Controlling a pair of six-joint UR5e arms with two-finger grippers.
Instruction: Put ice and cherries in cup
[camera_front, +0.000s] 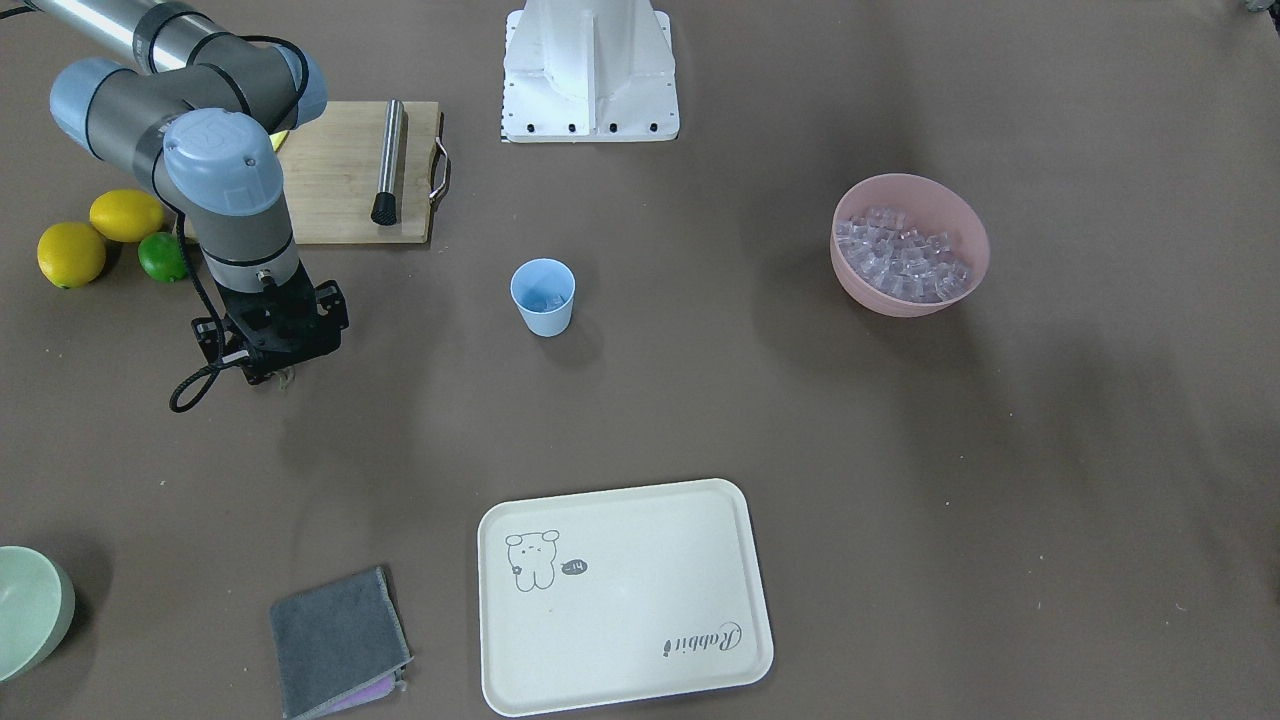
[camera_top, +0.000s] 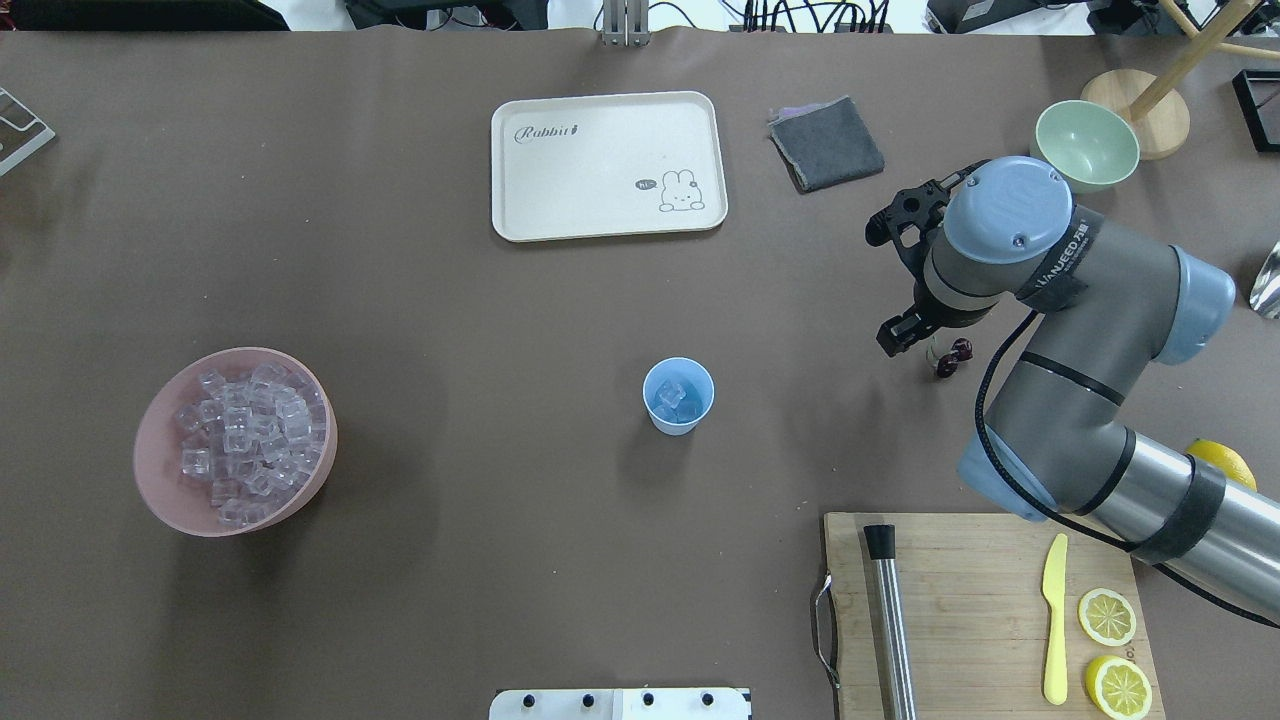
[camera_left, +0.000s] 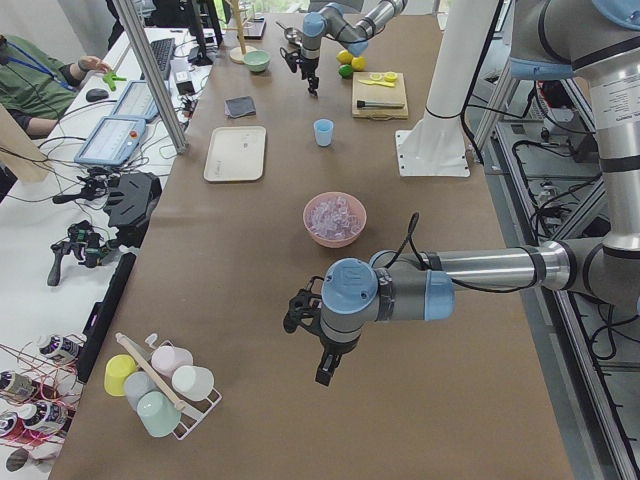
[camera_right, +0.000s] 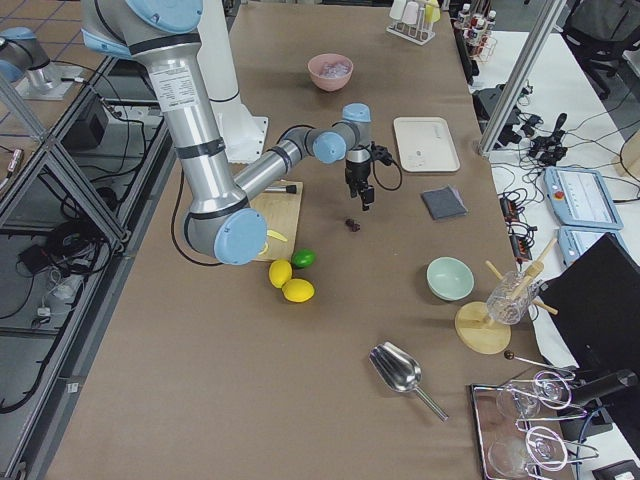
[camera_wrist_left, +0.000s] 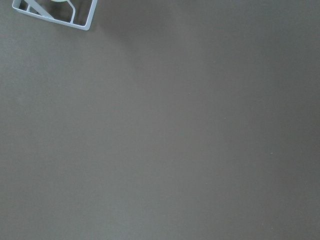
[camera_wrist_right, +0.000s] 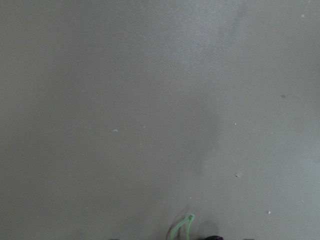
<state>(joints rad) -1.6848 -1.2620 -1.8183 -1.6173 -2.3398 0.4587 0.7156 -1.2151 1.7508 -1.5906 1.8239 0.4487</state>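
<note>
The light blue cup (camera_top: 678, 396) stands upright mid-table with a few ice cubes (camera_top: 676, 397) inside; it also shows in the front view (camera_front: 543, 297). Many more ice cubes (camera_top: 240, 430) fill the pink bowl (camera_top: 160, 500) at the left. The dark red cherries (camera_top: 951, 358) are right at my right gripper (camera_top: 928, 350), which points down over them. Its jaws are open. A green stem (camera_wrist_right: 183, 227) shows at the bottom of the right wrist view. My left gripper (camera_left: 326, 372) shows only in the left side view, far from the cup; I cannot tell its state.
A cream tray (camera_top: 600, 200) and a grey cloth (camera_top: 826, 143) lie at the far side. A pale green bowl (camera_top: 1086, 145) stands beyond my right arm. A cutting board (camera_top: 960, 560) holds a steel muddler (camera_top: 890, 620), a yellow knife and lemon slices. Two lemons and a lime (camera_front: 160, 257) lie beside it.
</note>
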